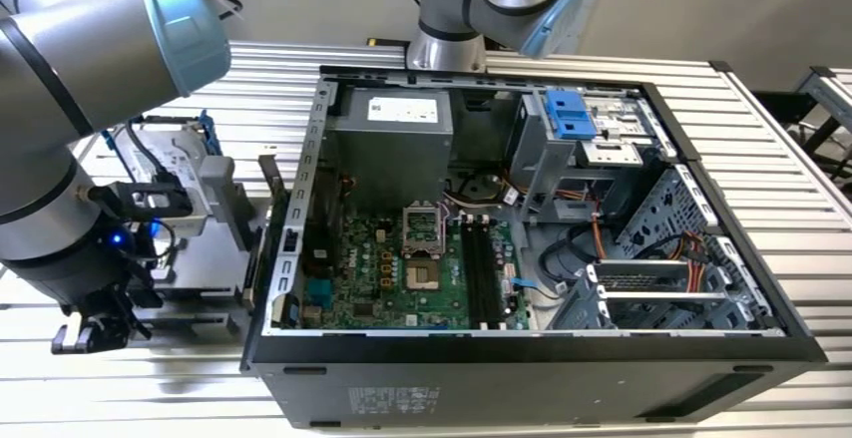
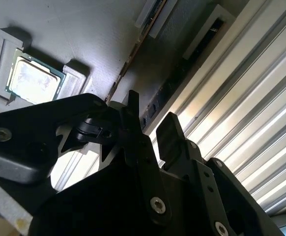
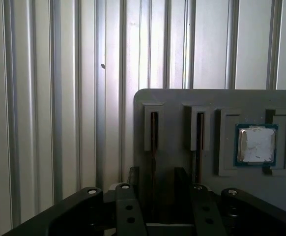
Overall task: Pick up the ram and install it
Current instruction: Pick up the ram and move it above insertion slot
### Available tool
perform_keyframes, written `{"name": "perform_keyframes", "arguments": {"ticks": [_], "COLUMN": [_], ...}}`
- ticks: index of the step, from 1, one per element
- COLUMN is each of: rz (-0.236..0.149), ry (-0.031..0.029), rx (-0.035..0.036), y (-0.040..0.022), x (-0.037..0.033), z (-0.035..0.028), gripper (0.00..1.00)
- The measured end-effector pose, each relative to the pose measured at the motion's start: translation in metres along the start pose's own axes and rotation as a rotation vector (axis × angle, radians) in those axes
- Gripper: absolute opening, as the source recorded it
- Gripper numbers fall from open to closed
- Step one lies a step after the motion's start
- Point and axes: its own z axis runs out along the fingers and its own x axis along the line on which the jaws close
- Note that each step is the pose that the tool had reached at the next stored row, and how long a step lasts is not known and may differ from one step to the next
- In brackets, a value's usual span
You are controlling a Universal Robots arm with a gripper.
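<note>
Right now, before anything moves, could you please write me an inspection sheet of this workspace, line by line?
Surface: slatted metal table, carrying the open computer case and a grey holder plate.
Job's things: the ram stands on edge in a slot of the holder plate; the black motherboard slots look empty.
Clutter: processor chip in a recess of the same plate; a second slot seems to hold another stick.
Grippers: gripper open, one finger on either side of the ram's line, not closed on it.
Cables: coloured cables inside the case.
Surroundings: another robot arm's base beyond the case.
</note>
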Motion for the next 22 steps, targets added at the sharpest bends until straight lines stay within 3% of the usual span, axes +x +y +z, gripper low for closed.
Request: {"name": "perform_keyframes", "arguments": {"ticks": [4,5,22], "rz": [0.000,0.000,0.000], "ry": [0.0000,0.0000,0.0000], "rx": [0.0000,0.0000,0.0000], "y": [0.0000,0.0000,0.0000], "x": [0.0000,0.0000,0.0000], "z": [-0.0001,-0.0001,-0.0005], "gripper": [1.00,0.00,0.00]}}
